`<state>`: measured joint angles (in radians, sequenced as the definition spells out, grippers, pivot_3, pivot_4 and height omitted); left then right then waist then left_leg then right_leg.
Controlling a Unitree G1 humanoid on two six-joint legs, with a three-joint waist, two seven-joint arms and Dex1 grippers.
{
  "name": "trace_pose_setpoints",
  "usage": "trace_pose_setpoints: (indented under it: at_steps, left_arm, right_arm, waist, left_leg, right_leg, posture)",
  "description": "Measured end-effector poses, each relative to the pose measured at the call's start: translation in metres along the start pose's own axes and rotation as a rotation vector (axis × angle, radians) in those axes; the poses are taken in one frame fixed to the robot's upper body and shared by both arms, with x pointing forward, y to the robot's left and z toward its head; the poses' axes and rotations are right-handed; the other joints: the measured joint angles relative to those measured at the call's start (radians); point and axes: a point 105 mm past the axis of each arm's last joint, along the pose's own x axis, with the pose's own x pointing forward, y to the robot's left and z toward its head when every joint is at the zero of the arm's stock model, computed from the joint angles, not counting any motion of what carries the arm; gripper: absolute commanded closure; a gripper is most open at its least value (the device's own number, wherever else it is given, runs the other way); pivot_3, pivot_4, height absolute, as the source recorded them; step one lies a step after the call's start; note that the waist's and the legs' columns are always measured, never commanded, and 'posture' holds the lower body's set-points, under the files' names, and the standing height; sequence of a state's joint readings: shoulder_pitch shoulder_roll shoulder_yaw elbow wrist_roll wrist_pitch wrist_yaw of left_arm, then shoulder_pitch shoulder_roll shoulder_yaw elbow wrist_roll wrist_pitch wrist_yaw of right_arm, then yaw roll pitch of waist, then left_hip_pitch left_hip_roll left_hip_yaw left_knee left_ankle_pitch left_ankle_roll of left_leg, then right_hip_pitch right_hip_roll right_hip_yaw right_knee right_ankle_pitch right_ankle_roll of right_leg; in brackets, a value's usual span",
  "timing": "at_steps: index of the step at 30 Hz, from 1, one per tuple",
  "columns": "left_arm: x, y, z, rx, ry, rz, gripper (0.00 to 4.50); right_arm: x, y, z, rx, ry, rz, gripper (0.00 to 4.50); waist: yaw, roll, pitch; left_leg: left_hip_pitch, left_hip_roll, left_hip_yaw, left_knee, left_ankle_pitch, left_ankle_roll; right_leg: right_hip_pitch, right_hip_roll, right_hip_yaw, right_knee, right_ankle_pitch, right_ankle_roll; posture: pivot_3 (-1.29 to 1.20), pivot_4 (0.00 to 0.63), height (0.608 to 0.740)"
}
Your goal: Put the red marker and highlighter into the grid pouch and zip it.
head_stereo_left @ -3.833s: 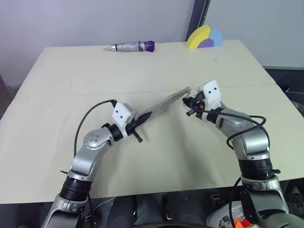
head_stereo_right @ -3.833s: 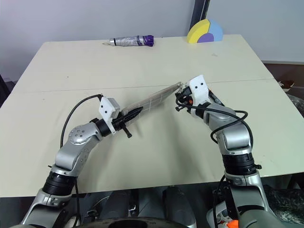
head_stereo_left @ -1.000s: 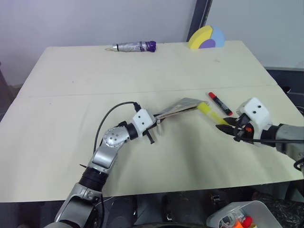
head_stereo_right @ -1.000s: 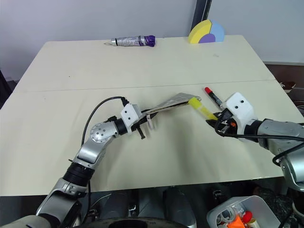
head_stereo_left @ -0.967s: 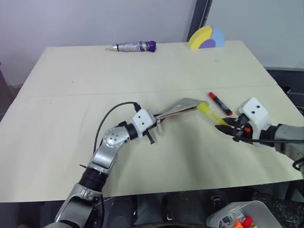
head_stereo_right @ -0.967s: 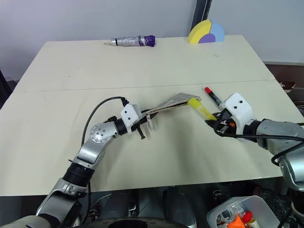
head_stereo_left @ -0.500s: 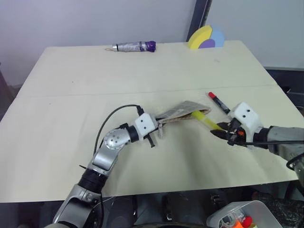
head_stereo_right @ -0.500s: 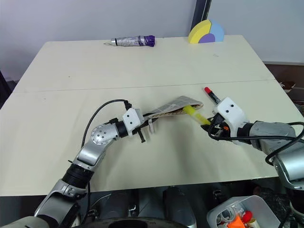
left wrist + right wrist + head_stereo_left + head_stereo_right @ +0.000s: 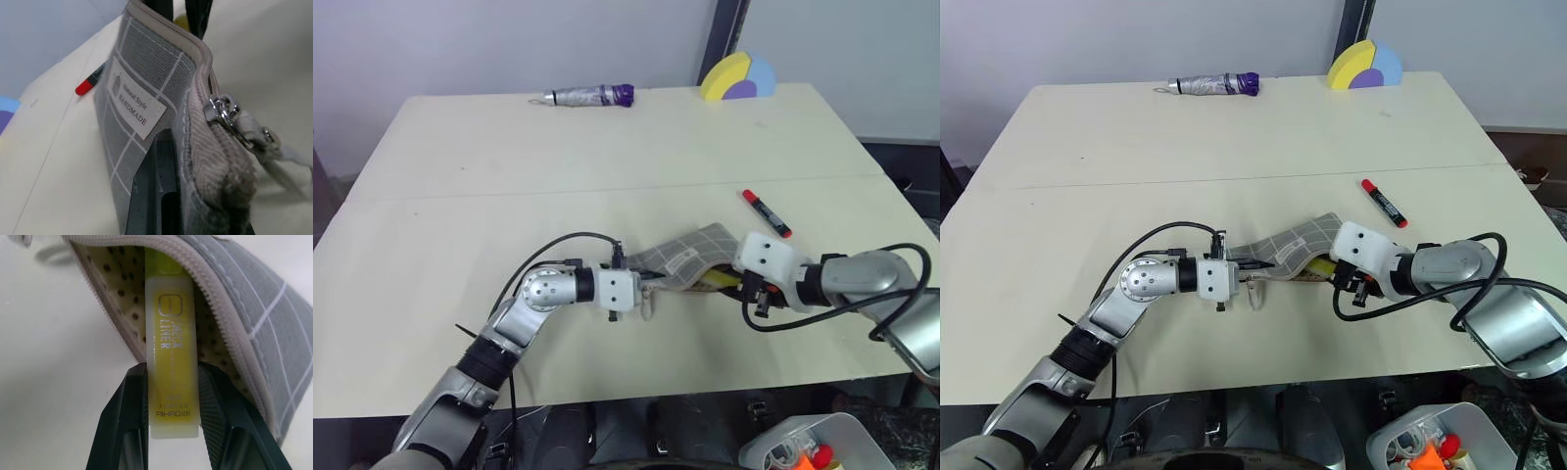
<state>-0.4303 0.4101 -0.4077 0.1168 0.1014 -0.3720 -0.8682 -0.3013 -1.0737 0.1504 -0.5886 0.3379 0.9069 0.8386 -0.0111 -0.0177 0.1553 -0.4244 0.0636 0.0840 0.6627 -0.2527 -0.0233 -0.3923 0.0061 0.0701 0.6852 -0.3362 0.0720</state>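
Observation:
The grid pouch [image 9: 693,255], grey with white lines and a small white label, sits low over the table's front middle. My left gripper [image 9: 642,284] is shut on its left end, and one dark finger [image 9: 152,193] presses against the fabric. The pouch's zipper mouth is open toward the right. My right gripper [image 9: 172,378] is shut on the yellow highlighter [image 9: 171,347], whose front end is inside the dotted lining of the pouch [image 9: 254,318]. The red marker [image 9: 766,213] lies free on the table behind and to the right of the pouch.
A grey folded umbrella [image 9: 590,96] with a purple end lies at the far edge. A yellow, purple and blue foam shape [image 9: 736,76] stands at the far right. A clear bin [image 9: 803,448] sits below the table's near right corner.
My right gripper has carried the highlighter leftward and its tip has entered the pouch mouth. My left gripper has rolled and pulled the pouch nearer and lower.

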Motion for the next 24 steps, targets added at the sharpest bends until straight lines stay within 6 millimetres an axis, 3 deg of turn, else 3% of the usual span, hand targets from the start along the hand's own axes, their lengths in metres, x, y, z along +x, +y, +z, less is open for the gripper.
trace_pose_setpoints:
  at_steps: [4,9,13,16,19,24]
  left_arm:
    - [0.001,0.001,-0.001,-0.019,0.002,0.008,4.5]
    - [-0.007,0.017,-0.012,-0.146,0.039,0.131,4.5]
    - [-0.012,0.026,-0.023,-0.266,0.063,0.251,4.5]
    - [-0.018,0.04,-0.029,-0.327,0.086,0.381,4.5]
    - [-0.025,0.053,-0.036,-0.357,0.117,0.498,4.5]
    - [-0.025,0.058,-0.04,-0.355,0.154,0.555,4.5]
  right_arm:
    - [-0.011,-0.007,0.008,-0.018,-0.048,-0.028,0.74]
    - [-0.048,-0.029,0.019,0.038,-0.16,-0.131,0.74]
    - [-0.061,-0.048,0.002,0.125,-0.15,-0.227,0.74]
    - [-0.057,-0.077,-0.031,0.28,-0.123,-0.382,0.74]
    - [-0.041,-0.101,-0.065,0.462,-0.091,-0.526,0.74]
    - [-0.009,-0.124,-0.083,0.592,-0.113,-0.634,0.74]
  waist:
    - [-0.001,0.0,0.0]
    - [-0.001,0.0,0.0]
    - [-0.002,0.0,0.0]
    - [-0.004,0.0,0.0]
    - [-0.008,0.0,0.0]
    - [-0.007,0.001,0.0]
  left_leg:
    - [0.0,0.0,0.0,0.0,0.0,0.0]
    - [0.0,0.0,0.0,0.001,0.0,0.0]
    - [0.001,0.0,0.0,0.001,0.0,0.0]
    - [0.001,0.0,0.0,0.002,0.0,0.0]
    - [0.003,0.0,0.001,0.001,0.0,0.0]
    - [0.002,0.0,0.002,0.001,0.001,-0.001]
  right_leg:
    - [0.0,0.0,0.0,0.0,0.0,0.0]
    - [0.001,0.0,0.0,0.0,0.0,0.0]
    - [0.001,0.0,0.0,0.0,0.0,0.0]
    - [0.001,0.0,0.0,0.001,0.0,0.0]
    - [0.001,0.0,0.001,0.003,0.0,0.0]
    - [0.0,0.001,0.002,0.003,0.0,0.0]
  posture:
    - [0.0,0.15,0.74]
    - [0.0,0.15,0.74]
    - [0.0,0.15,0.74]
    - [0.0,0.15,0.74]
    - [0.0,0.15,0.74]
    - [0.0,0.15,0.74]
